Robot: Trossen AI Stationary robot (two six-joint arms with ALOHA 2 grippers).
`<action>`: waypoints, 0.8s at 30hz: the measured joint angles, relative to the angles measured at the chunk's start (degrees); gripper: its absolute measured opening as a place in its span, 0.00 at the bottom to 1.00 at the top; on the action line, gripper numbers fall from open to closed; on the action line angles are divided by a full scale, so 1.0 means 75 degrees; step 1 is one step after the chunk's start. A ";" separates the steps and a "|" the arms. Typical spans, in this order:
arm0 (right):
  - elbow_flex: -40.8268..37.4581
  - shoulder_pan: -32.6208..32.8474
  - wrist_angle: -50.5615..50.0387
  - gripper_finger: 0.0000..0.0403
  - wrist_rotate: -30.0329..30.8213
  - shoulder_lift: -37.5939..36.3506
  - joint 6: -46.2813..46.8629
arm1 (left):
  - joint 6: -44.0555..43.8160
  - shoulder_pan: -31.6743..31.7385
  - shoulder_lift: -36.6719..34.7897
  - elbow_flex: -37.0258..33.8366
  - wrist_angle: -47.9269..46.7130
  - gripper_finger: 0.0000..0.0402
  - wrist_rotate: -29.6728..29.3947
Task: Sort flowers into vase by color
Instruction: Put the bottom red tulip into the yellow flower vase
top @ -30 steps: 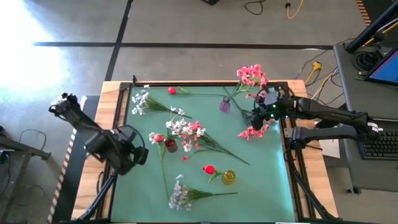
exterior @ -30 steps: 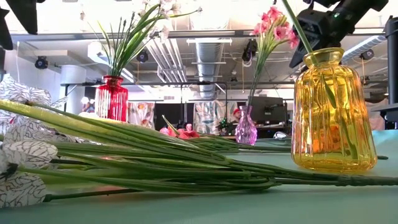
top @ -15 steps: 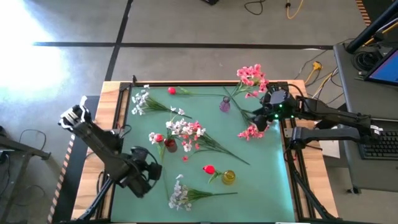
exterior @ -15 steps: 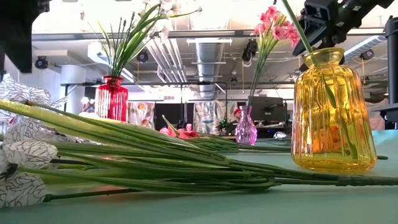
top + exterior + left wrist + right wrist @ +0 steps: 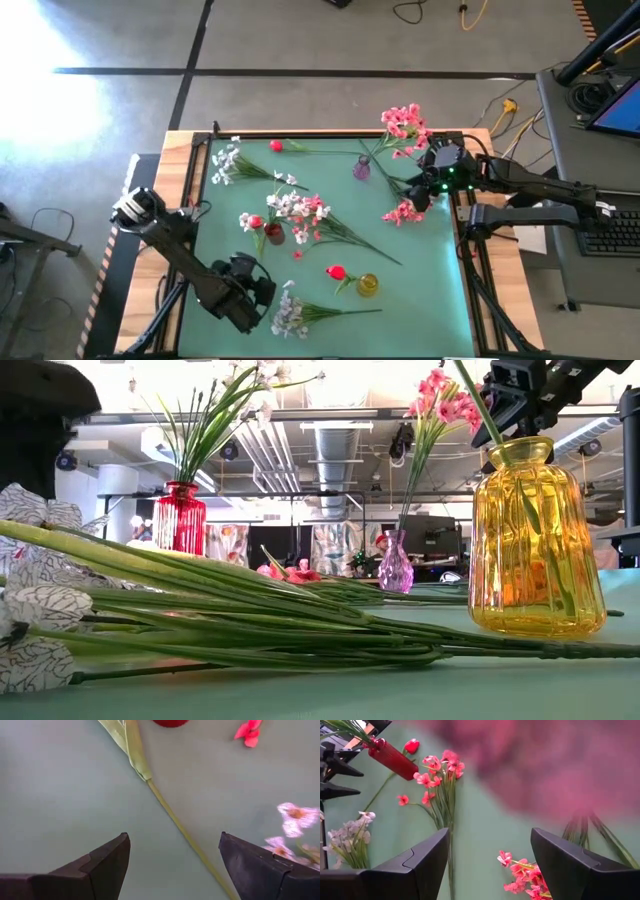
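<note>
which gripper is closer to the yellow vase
Left. The left gripper is open beside the white spray, a short way from the yellow vase; the right gripper is open near the table's far right edge.

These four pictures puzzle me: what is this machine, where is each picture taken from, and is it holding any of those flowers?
It is a robot with two dark arms at a green table, each ending in a two-fingered gripper. One picture looks straight down from above, one looks level across the tabletop, and two come from cameras on the arms' wrists.

On the table lie artificial flowers: white sprays, pink sprays and red buds. There are three small vases: a red vase, a purple vase holding pink blossoms, and a yellow vase.

The left gripper is over a bare green stem near the white spray at the front, jaws open, holding nothing. The right gripper is near the purple vase at the right edge, jaws open and empty too.
</note>
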 joint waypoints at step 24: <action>0.0000 0.0000 0.0003 0.65 0.0002 0.0003 -0.0061 | 0.0005 0.0309 0.0267 -0.1544 0.1625 0.57 -0.1135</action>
